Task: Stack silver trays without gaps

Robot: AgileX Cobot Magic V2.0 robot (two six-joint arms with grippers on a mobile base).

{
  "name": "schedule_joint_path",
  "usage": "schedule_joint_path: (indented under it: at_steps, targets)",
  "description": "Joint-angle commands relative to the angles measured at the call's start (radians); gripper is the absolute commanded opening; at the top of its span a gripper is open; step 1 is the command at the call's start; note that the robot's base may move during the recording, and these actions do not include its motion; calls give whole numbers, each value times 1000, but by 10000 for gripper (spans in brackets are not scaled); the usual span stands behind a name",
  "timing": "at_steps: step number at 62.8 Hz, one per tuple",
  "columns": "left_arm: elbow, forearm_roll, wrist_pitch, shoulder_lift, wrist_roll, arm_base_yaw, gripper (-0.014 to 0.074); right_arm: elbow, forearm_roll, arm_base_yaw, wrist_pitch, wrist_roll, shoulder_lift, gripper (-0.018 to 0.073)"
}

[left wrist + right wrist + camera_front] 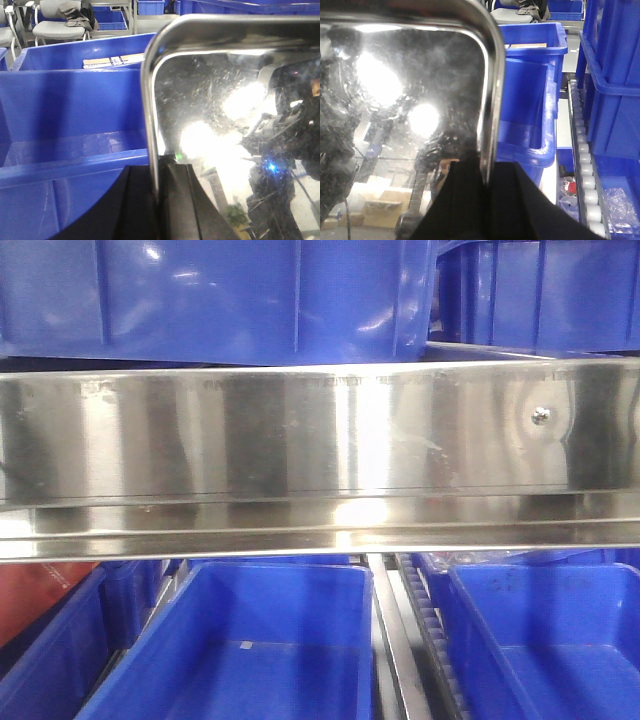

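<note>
Both astride silver tray [225, 125] rim | left gripper [157, 172] | right gripper [487, 169]

Tray [200, 90] is mirror-polished steel (finely scratched); bins [75, 100], glossy plastic.

A steel shelf [300, 440] ran across in front of me, with one screw [541, 416] near its right end. Two blue bins [220, 295] stood on top of it, side by side. Below it I saw two lower bins [250, 640], open and apart, with a roller rail [400, 640] between them.
</note>
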Motion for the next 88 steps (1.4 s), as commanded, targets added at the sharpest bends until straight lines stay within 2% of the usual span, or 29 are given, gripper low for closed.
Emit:
schedule_joint_path:
  at_steps: [1,37,56,88]
  targets:
    - [-10,-33,-122,-3,8,-23,-13,-10,30,23,-167,-20,-4,-80]
    - [-10,-33,-122,-3,8,-23,-13,-10,30,23,-178,-20,-4,-80]
    - [-10,-33,-122,-3,8,-23,-13,-10,30,23,-251,-20,-4,-80]
    - [-10,-14,-122,-3,8,-23,-13,-10,30,23,-232,-20,-4,-80]
